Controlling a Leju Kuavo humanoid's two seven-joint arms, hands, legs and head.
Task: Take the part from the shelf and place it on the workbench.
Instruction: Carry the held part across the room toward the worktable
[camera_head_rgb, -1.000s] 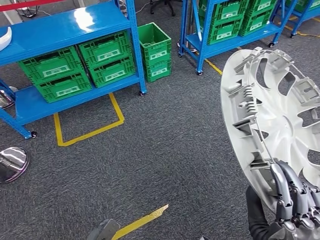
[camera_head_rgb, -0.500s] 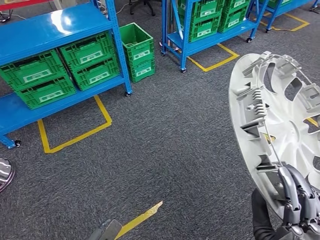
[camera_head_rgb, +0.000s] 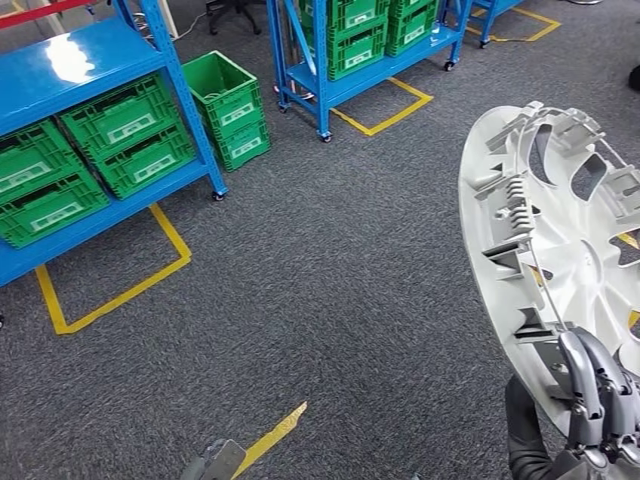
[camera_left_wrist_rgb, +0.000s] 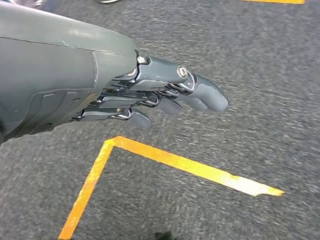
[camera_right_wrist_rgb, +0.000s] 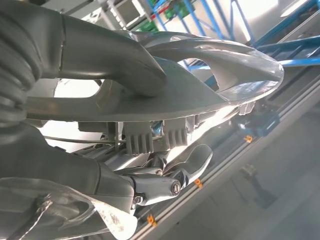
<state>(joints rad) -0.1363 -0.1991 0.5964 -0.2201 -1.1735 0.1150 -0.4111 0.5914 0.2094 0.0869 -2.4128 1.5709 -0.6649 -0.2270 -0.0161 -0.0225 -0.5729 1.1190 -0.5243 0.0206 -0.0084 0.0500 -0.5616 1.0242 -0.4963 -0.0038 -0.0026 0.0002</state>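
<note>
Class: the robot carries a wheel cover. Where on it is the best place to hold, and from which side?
The wheel cover stands nearly upright, so grip its thin rim from below, as the right robot hand does, fingers hooked over the ribbed back.

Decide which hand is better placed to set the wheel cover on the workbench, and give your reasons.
The right hand: it already grips the wheel cover by its lower rim. The left hand hangs empty over the carpet.

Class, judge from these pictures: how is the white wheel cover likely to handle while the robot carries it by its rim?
The wheel cover looks like thin moulded plastic with cut-outs, so probably light. Held upright at one edge by the right hand, it may swing. Its clips look breakable.
</note>
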